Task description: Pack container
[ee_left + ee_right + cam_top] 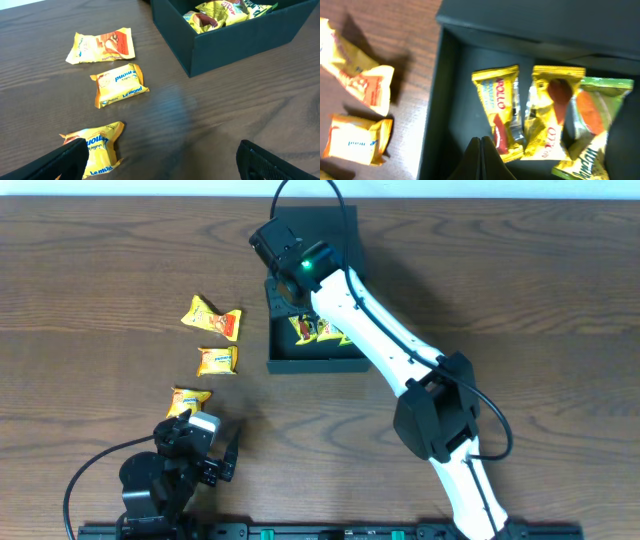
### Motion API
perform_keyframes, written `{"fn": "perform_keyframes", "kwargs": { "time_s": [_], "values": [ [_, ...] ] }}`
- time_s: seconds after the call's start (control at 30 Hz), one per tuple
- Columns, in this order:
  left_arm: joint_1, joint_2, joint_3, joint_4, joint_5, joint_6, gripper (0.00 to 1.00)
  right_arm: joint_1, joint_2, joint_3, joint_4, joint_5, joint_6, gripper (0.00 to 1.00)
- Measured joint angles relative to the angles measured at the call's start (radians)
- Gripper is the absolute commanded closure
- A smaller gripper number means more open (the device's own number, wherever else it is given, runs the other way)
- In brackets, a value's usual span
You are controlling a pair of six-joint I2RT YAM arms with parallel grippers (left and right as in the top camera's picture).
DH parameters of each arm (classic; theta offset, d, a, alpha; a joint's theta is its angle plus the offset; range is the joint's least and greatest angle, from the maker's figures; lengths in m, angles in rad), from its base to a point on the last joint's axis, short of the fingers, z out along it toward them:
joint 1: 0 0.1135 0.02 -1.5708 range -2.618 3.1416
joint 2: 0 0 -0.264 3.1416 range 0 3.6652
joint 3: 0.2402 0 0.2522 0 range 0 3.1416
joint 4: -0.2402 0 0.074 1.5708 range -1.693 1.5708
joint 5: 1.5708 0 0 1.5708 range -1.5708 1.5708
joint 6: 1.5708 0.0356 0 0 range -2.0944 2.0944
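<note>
The dark teal container (pixel 315 365) stands open at the back middle, its lid flap (pixel 320 225) raised behind it. It holds three yellow snack packets (pixel 499 107) (pixel 552 110) (pixel 592 125). My right gripper (pixel 481 142) is shut and empty, hanging over the container's bare left part; in the overhead view it (pixel 283 290) is at the box's left rear. Three yellow packets lie on the table left of the box (pixel 212 318) (pixel 216 361) (pixel 189 399). My left gripper (pixel 160 165) is open and empty, its left finger beside the nearest packet (pixel 97 147).
The wooden table (pixel 520 290) extends to the right of the box. The right arm (pixel 380 340) crosses diagonally over the container's right side. The container's near wall (pixel 235 42) shows at the top right of the left wrist view.
</note>
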Motion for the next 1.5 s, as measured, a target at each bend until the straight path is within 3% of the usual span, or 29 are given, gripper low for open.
{"fn": "perform_keyframes", "kwargs": {
  "time_s": [1.0,1.07,1.13,1.2,1.5],
  "values": [
    [0.0,0.0,0.0,0.0,0.0,0.0,0.05,-0.008,0.0,-0.337,0.289,-0.137,-0.15,0.97],
    [0.0,0.0,0.0,0.0,0.0,0.0,0.05,-0.008,0.0,-0.346,0.304,-0.138,-0.153,0.9],
    [0.0,0.0,0.0,0.0,0.0,0.0,0.05,-0.008,0.0,-0.349,0.319,-0.137,-0.153,0.72],
    [0.0,0.0,0.0,0.0,0.0,0.0,0.05,-0.008,0.0,-0.349,0.333,-0.133,-0.159,0.64],
    [0.0,0.0,0.0,0.0,0.0,0.0,0.05,-0.008,0.0,-0.349,0.349,-0.092,-0.145,0.62]
  ]
}}
